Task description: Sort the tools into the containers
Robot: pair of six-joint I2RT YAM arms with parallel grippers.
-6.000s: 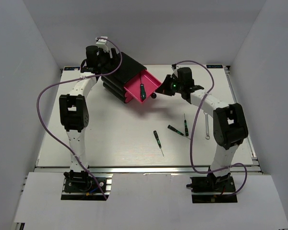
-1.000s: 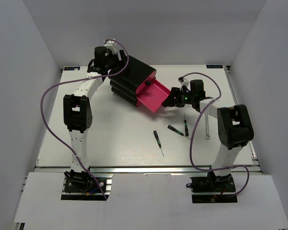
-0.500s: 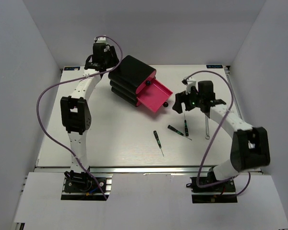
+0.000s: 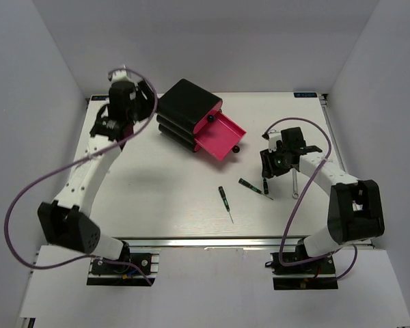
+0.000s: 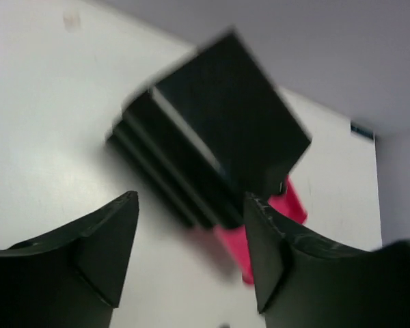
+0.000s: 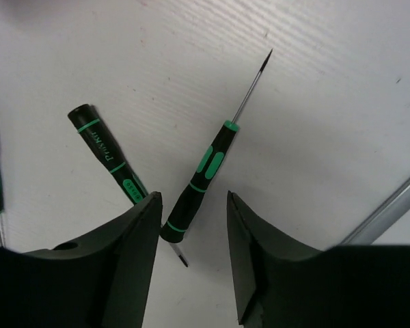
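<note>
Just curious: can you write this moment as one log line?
right claw: open, over precision screwdriver | left claw: open, empty, facing black casing | pink drawer: open

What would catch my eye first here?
The bright pink drawer stands pulled out of a rounded black casing at the far middle of the white table. To the right, the right arm's tool hangs open, straddling a thin black screwdriver with green bands.

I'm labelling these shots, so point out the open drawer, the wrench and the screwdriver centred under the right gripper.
Drawer (image 4: pixel 221 137): top view, pink floor.
Wrench (image 6: pixel 389 206): right wrist view, shaft.
Screwdriver (image 6: pixel 204 167): right wrist view, handle.
</note>
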